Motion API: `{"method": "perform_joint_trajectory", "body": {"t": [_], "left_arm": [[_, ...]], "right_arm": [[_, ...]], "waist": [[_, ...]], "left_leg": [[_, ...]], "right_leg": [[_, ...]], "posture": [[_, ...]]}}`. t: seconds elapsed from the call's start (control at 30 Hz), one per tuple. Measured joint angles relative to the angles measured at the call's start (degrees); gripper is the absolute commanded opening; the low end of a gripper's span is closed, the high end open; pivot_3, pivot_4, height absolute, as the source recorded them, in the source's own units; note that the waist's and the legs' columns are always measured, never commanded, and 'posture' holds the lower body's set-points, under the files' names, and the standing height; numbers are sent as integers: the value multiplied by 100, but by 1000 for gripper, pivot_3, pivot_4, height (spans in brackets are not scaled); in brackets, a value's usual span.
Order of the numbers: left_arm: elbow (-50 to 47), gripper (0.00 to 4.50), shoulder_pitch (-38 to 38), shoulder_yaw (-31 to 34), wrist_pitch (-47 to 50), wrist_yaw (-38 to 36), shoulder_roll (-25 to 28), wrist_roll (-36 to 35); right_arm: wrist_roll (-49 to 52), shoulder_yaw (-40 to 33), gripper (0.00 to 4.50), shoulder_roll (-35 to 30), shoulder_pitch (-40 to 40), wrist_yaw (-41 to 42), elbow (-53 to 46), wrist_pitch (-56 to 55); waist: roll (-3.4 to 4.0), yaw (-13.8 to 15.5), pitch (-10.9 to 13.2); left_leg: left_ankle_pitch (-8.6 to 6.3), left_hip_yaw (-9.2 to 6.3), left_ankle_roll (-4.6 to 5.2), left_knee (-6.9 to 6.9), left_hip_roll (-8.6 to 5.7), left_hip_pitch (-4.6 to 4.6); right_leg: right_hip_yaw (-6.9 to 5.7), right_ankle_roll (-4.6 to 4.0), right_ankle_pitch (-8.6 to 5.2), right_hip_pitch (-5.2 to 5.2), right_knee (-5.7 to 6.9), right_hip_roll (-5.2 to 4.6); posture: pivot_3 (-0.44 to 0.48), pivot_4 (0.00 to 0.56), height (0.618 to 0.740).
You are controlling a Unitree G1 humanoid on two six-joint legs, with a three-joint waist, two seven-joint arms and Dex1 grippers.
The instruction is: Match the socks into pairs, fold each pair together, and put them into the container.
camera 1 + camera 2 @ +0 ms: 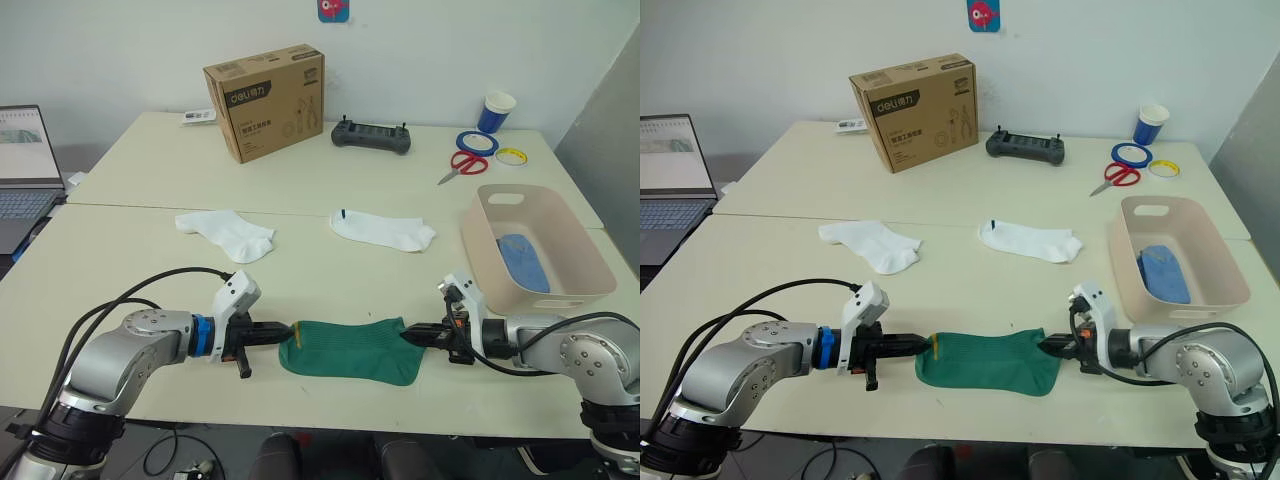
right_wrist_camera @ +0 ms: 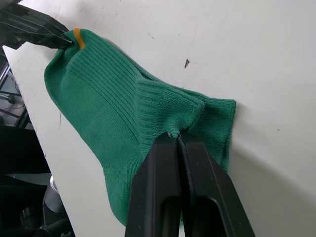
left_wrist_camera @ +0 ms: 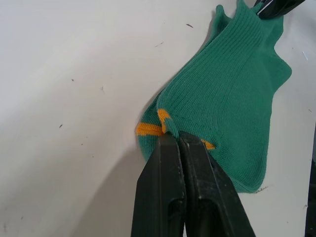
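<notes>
Dark green socks point(image 1: 352, 349) with a yellow toe stripe lie flat near the table's front edge, apparently stacked as a pair. My left gripper point(image 1: 287, 331) is shut on the toe end point(image 3: 168, 129), and my right gripper point(image 1: 408, 335) is shut on the cuff end point(image 2: 175, 129). Two white socks point(image 1: 228, 232) point(image 1: 383, 230) lie apart farther back in the middle of the table. The pale pink container point(image 1: 562, 284) stands at the right, with a folded light blue pair point(image 1: 522, 260) inside it.
A brown cardboard box point(image 1: 266, 100), a black controller point(image 1: 372, 135), red scissors point(image 1: 460, 164), tape rolls point(image 1: 478, 142) and a blue cup point(image 1: 496, 111) are at the back. A laptop point(image 1: 25, 170) sits at the far left.
</notes>
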Motion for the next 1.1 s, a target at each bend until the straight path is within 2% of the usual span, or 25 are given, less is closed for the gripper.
{"method": "perform_joint_trajectory", "body": {"t": [0.2,0.33,0.4,0.5,0.53,0.67,0.77,0.8,0.83,0.9,0.93,1.03,1.1], "left_arm": [[-1,18,0,-44,-23,-17,-22,5],[-2,857,15,-48,-275,-68,-20,97],[-2,1580,17,-46,-280,-58,-20,99],[-1,2508,24,26,-301,-42,-20,98],[1,2720,25,76,-299,-13,-26,88],[-140,2720,34,729,-78,116,-65,-353],[-464,2720,86,867,-83,89,-43,-520],[-541,2720,84,828,-169,86,-48,-491],[-606,2733,65,775,-242,86,-57,-469],[-720,2348,-48,529,-479,73,-93,-292],[-762,2152,-99,345,-647,52,-85,-126],[-756,1189,-109,-194,-1049,-91,-43,306],[-706,550,-110,-440,-1241,-148,-47,517]], "right_arm": [[-3,8,0,-6,0,10,0,-38],[-5,3,988,-22,83,29,-28,-120],[-4,-14,1812,-26,168,23,-29,-121],[71,-359,2717,-26,152,12,-20,-90],[123,-464,2717,-30,145,17,-16,-80],[456,-987,2717,-248,36,227,26,-92],[388,-874,2717,-457,-13,679,-81,-597],[154,-629,2717,-488,-19,931,-224,-1056],[46,-445,2536,-456,-30,1069,-345,-1305],[-445,161,2142,-407,-61,1418,-488,-2072],[-799,539,1805,-421,-74,1599,-508,-2525],[-1834,1439,762,-421,-61,2056,-276,-3792],[-2251,1725,58,-323,-42,2192,32,-4317]], "waist": [[0,0,0],[0,5,0],[0,5,0],[0,4,0],[0,5,0],[0,3,0],[0,4,0],[0,1,0],[0,1,0],[0,4,0],[0,4,-1],[0,4,-1],[-2,7,-1]], "left_leg": [[0,0,0,0,0,0],[0,0,0,0,0,0],[0,1,0,1,0,0],[0,1,0,2,0,0],[0,0,0,2,0,0],[0,1,0,3,1,0],[0,0,0,2,0,1],[0,-1,0,2,1,1],[0,-2,0,2,2,1],[0,-3,0,3,1,2],[0,-1,-1,4,0,3],[1,6,-1,8,-2,3],[1,5,-1,9,-2,2]], "right_leg": [[0,0,0,0,0,0],[0,0,0,1,0,0],[1,0,0,0,0,0],[1,2,2,1,1,0],[0,2,2,1,1,0],[1,3,2,1,3,0],[0,3,2,2,2,0],[-2,3,1,1,1,1],[-2,3,1,1,1,3],[-3,3,2,2,2,3],[-1,4,2,4,2,2],[4,5,3,3,0,0],[3,2,4,3,0,0]], "posture": [[0,150,740],[0,150,740],[0,150,740],[0,150,740],[0,150,740],[0,150,740],[0,150,740],[0,150,740],[0,150,740],[0,150,740],[0,150,740],[0,150,740],[0,150,740]]}}
